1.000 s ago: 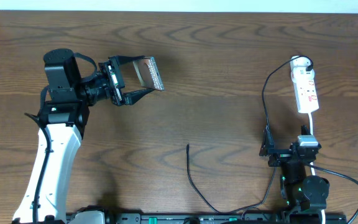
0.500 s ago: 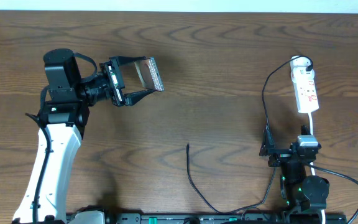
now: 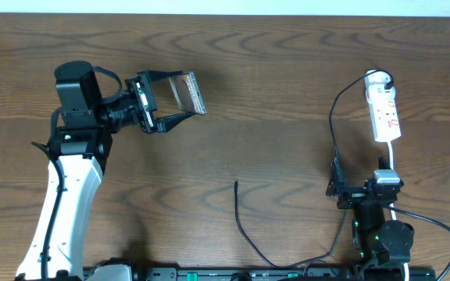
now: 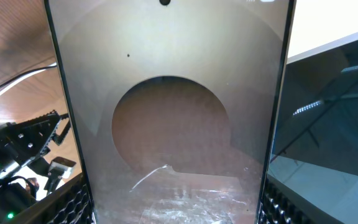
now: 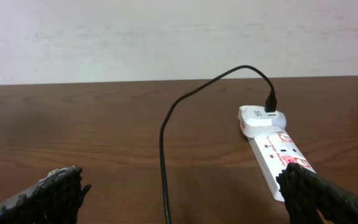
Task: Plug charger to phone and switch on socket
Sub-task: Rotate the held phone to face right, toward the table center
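While the left end effector (image 3: 191, 93) pinches the phone (image 3: 184, 91) between its fingers over the left half of the surface (image 3: 287, 62), the right end effector (image 5: 182, 186) sits spread wide, gripping nothing, near the socket (image 3: 384, 111) at the right. From the socket's far end the charger (image 3: 239, 221) loops toward the front edge, its free tip lying mid-surface, well apart from the phone.

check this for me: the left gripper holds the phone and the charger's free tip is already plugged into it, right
No. The left gripper holds the phone, but the charger is not plugged in: its free tip lies loose on the table, apart from the phone. The overhead view shows it.
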